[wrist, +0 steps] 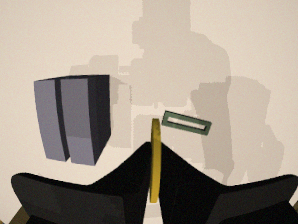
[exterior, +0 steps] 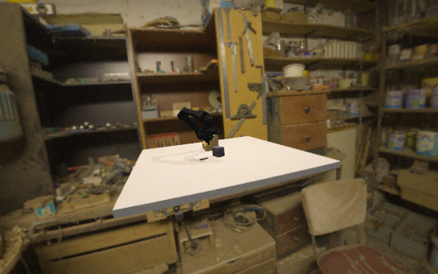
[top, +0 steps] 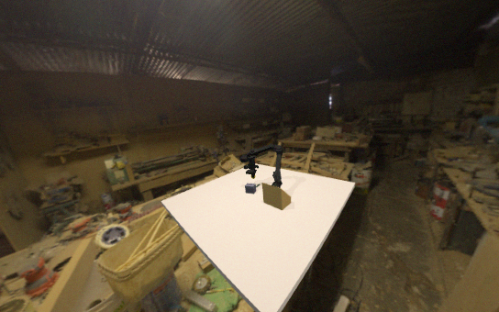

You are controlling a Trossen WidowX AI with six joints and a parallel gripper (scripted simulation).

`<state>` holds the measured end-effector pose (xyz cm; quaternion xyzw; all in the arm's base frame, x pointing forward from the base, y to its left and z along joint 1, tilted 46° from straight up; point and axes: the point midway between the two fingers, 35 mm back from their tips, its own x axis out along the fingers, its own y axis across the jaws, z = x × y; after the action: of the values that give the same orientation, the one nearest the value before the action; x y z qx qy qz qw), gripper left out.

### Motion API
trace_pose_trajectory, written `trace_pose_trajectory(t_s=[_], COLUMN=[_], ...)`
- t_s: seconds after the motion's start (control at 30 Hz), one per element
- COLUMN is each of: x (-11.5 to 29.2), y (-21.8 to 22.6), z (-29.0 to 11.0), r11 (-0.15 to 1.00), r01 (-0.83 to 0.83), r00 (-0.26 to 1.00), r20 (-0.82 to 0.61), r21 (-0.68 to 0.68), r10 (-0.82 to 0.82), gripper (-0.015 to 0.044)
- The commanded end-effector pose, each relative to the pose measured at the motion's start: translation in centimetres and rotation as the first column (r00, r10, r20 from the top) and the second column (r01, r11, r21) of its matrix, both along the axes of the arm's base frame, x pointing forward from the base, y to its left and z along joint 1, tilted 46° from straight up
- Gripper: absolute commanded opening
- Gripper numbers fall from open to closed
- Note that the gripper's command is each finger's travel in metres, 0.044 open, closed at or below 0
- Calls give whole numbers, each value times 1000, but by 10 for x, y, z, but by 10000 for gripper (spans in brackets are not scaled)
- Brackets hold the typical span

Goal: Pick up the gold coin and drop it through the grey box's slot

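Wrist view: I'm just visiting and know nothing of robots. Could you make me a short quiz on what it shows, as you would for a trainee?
1. True or false: the gripper is shut on the coin.
2. In the wrist view, the box lies to which side of the coin? A) left B) right C) straight behind it
3. Fill in: the green holder on the table is now ____ of its coin.

Key:
1. True; the coin stands edge-on between the fingers.
2. A; the slot shows as a dark stripe along its lid.
3. Empty; only its pale inside shows.
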<state>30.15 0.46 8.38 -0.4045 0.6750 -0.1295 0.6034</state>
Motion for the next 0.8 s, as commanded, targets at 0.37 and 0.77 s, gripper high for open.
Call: trace_pose_trajectory(t_s=[0.37,0.77], x=[-14,-27], y=[26,45], z=[-29,-50], r11=[1000,1000], r01=[5,7], r00=[1000,1000], r20=[-7,-7], r21=[5,-1], r10=[-5,-7], gripper=[0,0])
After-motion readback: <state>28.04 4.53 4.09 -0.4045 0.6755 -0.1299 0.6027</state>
